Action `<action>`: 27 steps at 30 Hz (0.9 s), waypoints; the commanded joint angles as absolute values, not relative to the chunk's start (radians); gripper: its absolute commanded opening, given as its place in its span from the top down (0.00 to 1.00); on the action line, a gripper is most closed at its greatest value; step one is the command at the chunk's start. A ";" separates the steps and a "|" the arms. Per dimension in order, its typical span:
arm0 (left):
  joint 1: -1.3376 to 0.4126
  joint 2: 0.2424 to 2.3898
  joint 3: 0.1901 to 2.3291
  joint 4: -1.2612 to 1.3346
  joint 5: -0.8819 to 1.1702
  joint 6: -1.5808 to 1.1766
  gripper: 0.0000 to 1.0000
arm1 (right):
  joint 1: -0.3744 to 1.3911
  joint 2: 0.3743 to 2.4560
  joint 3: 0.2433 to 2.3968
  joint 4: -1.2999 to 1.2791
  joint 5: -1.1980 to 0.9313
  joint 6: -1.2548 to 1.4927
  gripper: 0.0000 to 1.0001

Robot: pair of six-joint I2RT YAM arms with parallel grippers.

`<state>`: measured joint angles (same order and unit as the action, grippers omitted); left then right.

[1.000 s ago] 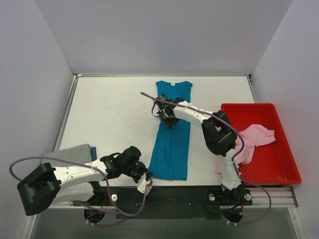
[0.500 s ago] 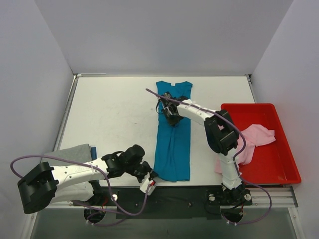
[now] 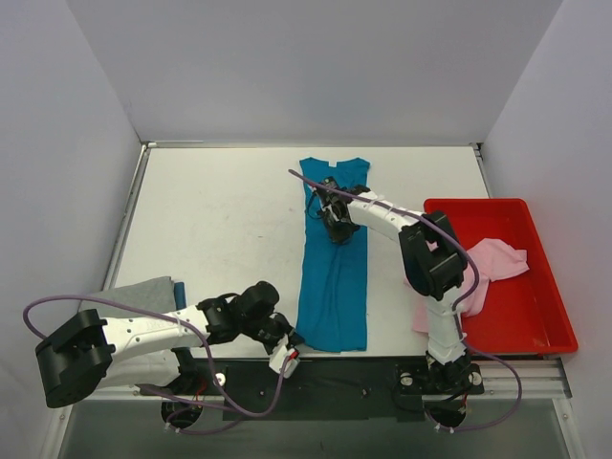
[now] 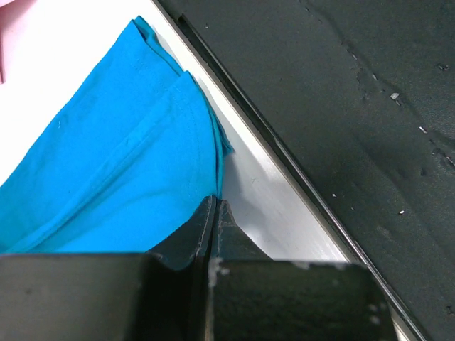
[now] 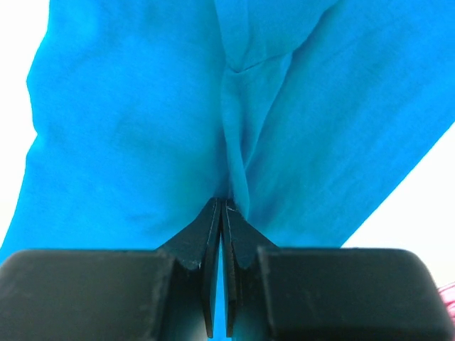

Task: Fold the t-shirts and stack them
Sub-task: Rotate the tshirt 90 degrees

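Right, teal t-shirt is laid out long and narrow mid-table. Its neck end is at 12 o'clock and its hem at 6, close to the near edge. It's folded lengthwise into a strip, with soft creases running along it and a bunch of wrinkles up near the chest.

Right gripper sits on the upper part of the strip. In its wrist view the fingers are pressed together on a raised ridge of teal cloth that runs straight into the tips.

Left gripper is at the hem's 7 o'clock corner. Its fingers are closed tight and the hem corner meets the tips; how much cloth is caught between them is hard to tell.

Pink t-shirt is crumpled at 3 o'clock and spills over the 9 o'clock wall of the red tray. The right arm covers part of it.

Grey t-shirt is at 8 o'clock, mostly under the left arm, so I can't read its fold. Both wrist views crop the teal shirt to a patch.
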<state>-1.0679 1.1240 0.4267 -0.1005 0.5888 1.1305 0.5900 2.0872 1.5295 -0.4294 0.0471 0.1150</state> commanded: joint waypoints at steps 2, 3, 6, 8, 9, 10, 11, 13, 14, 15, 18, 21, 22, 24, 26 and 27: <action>-1.080 1.127 0.419 -0.052 0.632 1.112 0.98 | 0.557 1.988 1.497 -0.460 0.092 0.130 1.00; -1.080 1.127 0.416 -0.046 0.630 1.108 0.98 | 0.555 1.979 1.485 -0.468 0.112 0.123 1.00; -1.080 1.126 0.408 -0.031 0.632 1.101 0.95 | 0.551 1.951 1.467 -0.471 0.115 0.112 1.00; -1.080 1.127 0.405 -0.026 0.632 1.101 0.94 | 0.554 1.928 1.460 -0.472 0.089 0.110 1.00; -1.080 1.127 0.405 -0.026 0.630 1.101 0.94 | 0.566 1.910 1.457 -0.472 0.083 0.113 1.00; -1.080 1.127 0.405 -0.026 0.630 1.104 0.94 | 0.574 1.901 1.451 -0.471 0.078 0.115 1.00; -1.080 1.127 0.405 -0.025 0.629 1.106 0.94 | 0.596 1.875 1.433 -0.463 0.074 0.117 1.00; -1.080 1.124 0.402 -0.023 0.627 1.106 0.94 | 0.630 1.835 1.396 -0.451 0.068 0.127 1.00; -1.080 1.124 0.400 -0.020 0.627 1.104 0.94 | 0.652 1.818 1.361 -0.442 0.063 0.133 1.00; -1.078 1.126 0.399 -0.018 0.624 1.104 0.94 | 0.663 1.789 1.344 -0.413 0.039 0.150 1.00; -1.078 1.127 0.397 -0.015 0.624 1.103 0.94 | 0.686 1.772 1.289 -0.345 0.009 0.190 1.00; -1.078 1.129 0.397 -0.015 0.627 1.101 0.94 | 0.678 1.819 1.316 -0.345 0.024 0.199 1.00; -1.078 1.129 0.397 -0.015 0.626 1.101 0.94 | 0.670 1.848 1.330 -0.347 0.026 0.199 1.00; -1.080 1.126 0.396 -0.015 0.624 1.100 0.94 | 0.654 1.885 1.351 -0.357 0.025 0.207 1.00; -1.080 1.123 0.394 -0.015 0.618 1.094 0.94 | 0.641 1.914 1.351 -0.367 0.035 0.215 1.00; -1.078 1.121 0.394 -0.015 0.615 1.092 0.94 | 0.637 1.922 1.348 -0.370 0.040 0.216 1.00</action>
<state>-1.0729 1.1271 0.4023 -0.0479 0.5892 1.1095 0.6689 1.8725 1.3273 -0.3447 0.0181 0.1860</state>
